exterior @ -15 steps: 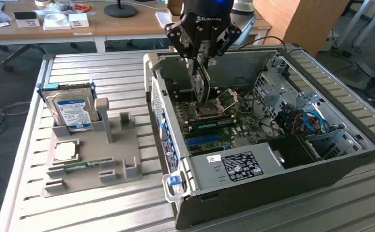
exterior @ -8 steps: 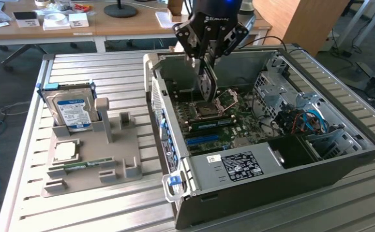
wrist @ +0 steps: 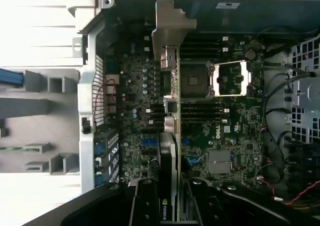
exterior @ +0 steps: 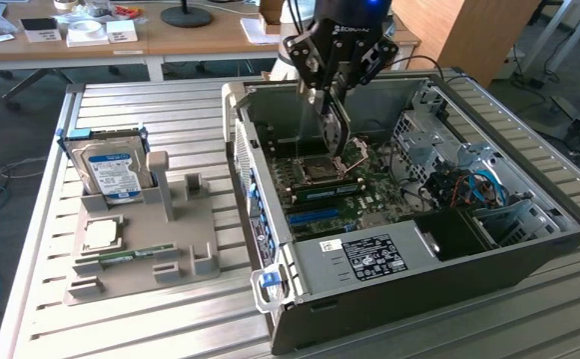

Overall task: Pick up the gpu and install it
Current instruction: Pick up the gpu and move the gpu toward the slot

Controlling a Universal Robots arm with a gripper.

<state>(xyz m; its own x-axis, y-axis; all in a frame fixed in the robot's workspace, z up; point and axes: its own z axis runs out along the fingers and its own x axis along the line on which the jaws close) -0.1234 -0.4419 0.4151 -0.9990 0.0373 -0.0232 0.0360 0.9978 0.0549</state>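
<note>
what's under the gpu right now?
The gpu, held in the gripper, hangs over the motherboard inside the open computer case. The CPU socket and memory slots lie beneath, beside its edge. The strip of board directly under the card is covered.

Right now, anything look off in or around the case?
The CPU socket on the motherboard has its load plate flipped open, no cooler on it. The gpu hangs upright in the claw over the board, not seated. No damage or spill visible.
</note>
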